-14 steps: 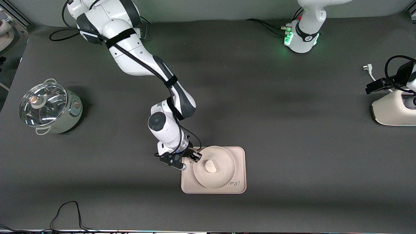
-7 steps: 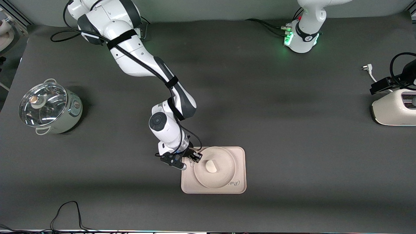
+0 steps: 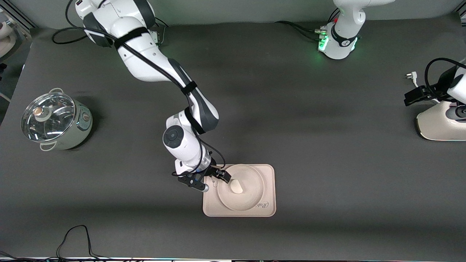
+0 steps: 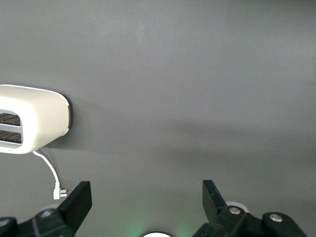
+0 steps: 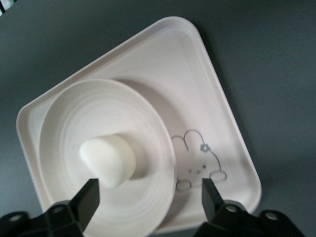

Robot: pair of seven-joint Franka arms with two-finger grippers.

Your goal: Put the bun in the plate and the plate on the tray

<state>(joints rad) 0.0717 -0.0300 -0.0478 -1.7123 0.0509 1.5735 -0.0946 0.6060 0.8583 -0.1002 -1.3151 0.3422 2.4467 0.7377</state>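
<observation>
Bun-wise, the small off-white rounded bun (image 3: 236, 187) sits in the middle of the round plain cream plate (image 3: 251, 202), which rests on the pale pinkish rectangular tray (image 3: 268, 174), whose long axis runs across the front view. The right gripper (image 3: 218, 177) hovers over the plate's rim, jaws spread wide and empty. The left gripper (image 4: 145, 200) waits, open, above the white toaster (image 3: 437, 125) at the left arm's end of the table.

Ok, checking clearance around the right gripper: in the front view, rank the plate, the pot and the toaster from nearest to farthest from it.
From the right gripper:
1. Plate, on the tray, right beneath it.
2. Pot, at the right arm's end.
3. Toaster, at the left arm's end.
</observation>
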